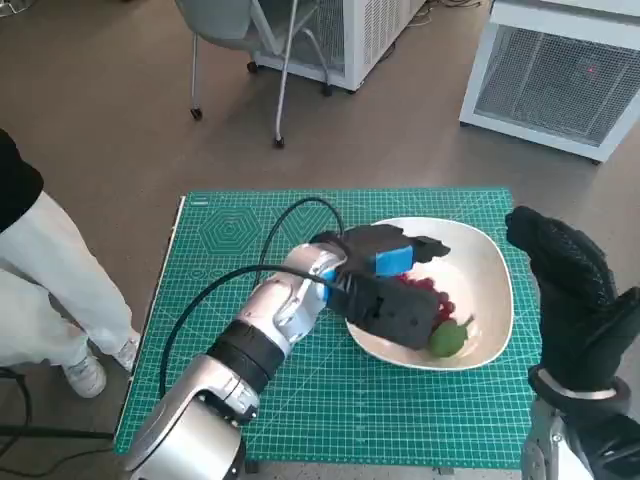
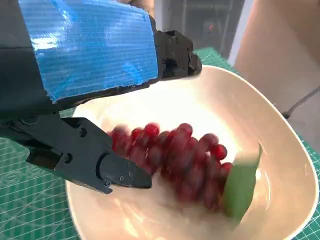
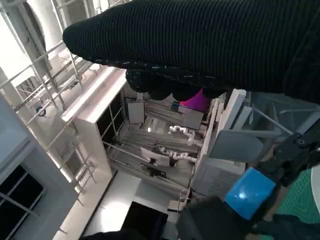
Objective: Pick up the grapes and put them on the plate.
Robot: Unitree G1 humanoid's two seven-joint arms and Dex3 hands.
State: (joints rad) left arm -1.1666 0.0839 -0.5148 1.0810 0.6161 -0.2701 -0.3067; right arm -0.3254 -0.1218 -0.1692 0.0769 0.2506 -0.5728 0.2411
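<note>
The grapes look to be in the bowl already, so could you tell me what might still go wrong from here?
1. The left hand hangs low over the grapes in the white bowl; whether its fingers are clear of the bunch is hard to tell, so lifting could drag it out.
2. The bunch lies near the bowl's middle, beside the green leaf; a nudge might roll it over.

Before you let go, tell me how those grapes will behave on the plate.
The grapes form a loose red cluster, so they will probably flop and sag, not stay stiff. Round berries could roll if any detach. The plate curves upward at its rim, which should keep them in.
</note>
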